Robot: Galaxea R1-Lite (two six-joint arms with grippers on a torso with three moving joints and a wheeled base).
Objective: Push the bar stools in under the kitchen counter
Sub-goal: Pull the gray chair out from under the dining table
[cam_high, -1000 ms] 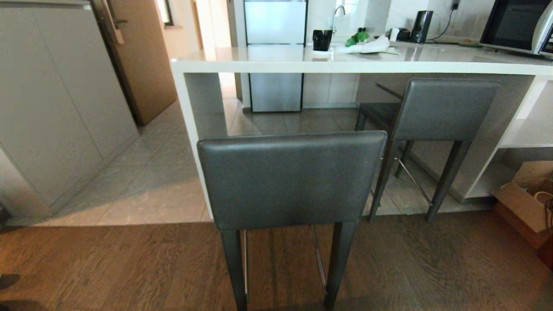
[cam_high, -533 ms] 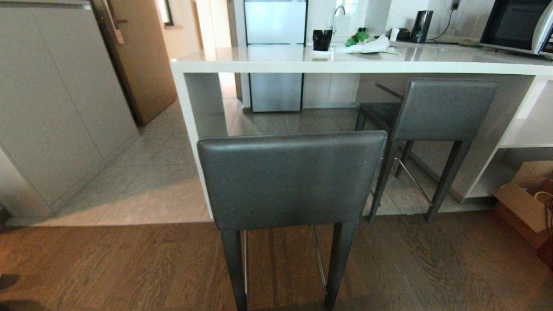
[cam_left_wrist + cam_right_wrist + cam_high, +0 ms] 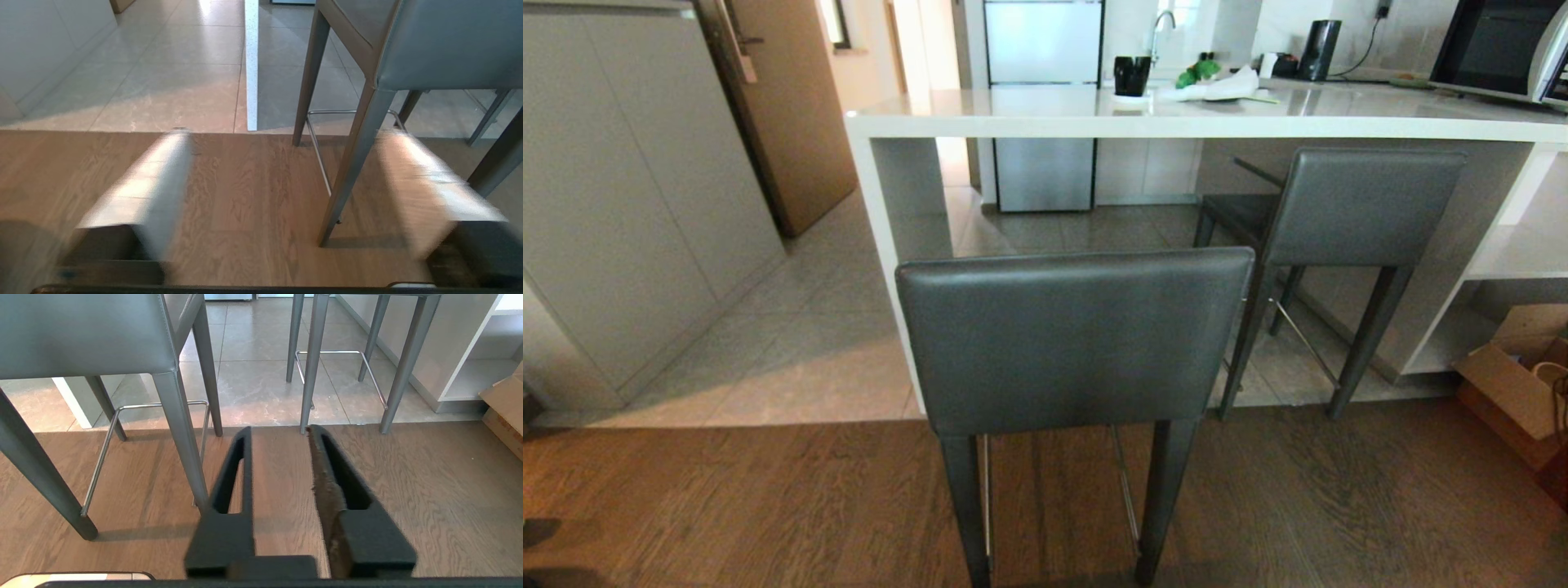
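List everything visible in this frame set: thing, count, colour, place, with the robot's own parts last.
bar stools: 2, dark grey; near stool out on the wood floor, far stool partly under the counter, to the right
kitchen counter: 1, white, across the scene behind the stools
black cup: 1, on the counter
white cloth: 1, on the counter, green item beside it
kettle: 1, black, back of the counter
microwave: 1, dark, far right
fridge: 1, silver, behind the counter
door: 1, brown, left
cardboard box: 1, brown, floor at right
left gripper: pale fingers spread wide, low over the wood floor
right gripper: black fingers apart, empty, low over the floor
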